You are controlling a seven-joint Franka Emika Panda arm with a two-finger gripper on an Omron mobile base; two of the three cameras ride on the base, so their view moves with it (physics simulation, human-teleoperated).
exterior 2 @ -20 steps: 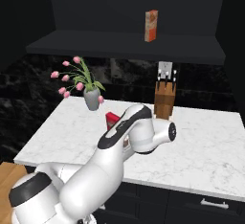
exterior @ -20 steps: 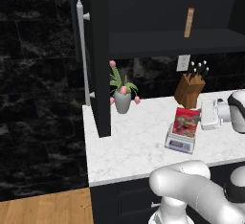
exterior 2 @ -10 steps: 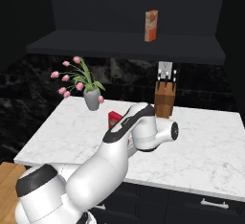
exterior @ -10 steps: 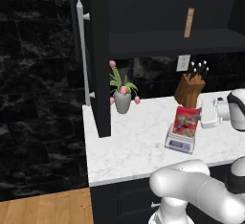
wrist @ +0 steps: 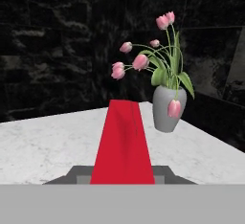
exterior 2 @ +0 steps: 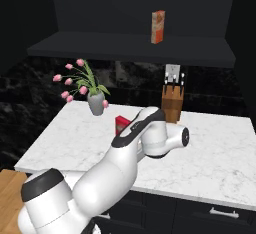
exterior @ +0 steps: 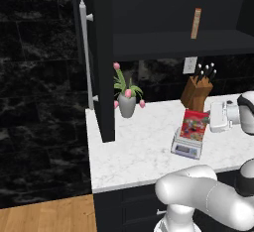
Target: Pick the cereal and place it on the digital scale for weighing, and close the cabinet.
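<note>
Left base view gives me the clearest read: the cereal (exterior: 195,125) stands upright on the digital scale (exterior: 187,148), which sits on the white marble desk (exterior: 129,151) a little back from its front edge. My end effector (exterior: 216,116) is just beside the box on its right side, and I cannot tell whether its fingers touch the box. The knife block (exterior: 195,91) stands behind the box near the back wall, leaving a narrow gap there. To the left, open desk runs to the vase of pink tulips (exterior: 127,101).

The cabinet (exterior: 104,52) is open; its door juts out edge-on over the desk's left end, its silver handle (exterior: 87,60) facing outward. A narrow tan-orange box (exterior: 196,23) stands on the shelf inside.

In the hand view I look along the red box's (wrist: 124,144) thin edge, with my gripper's grey fingers (wrist: 76,174) showing either side of it and the vase (wrist: 167,107) beyond to the right.
</note>
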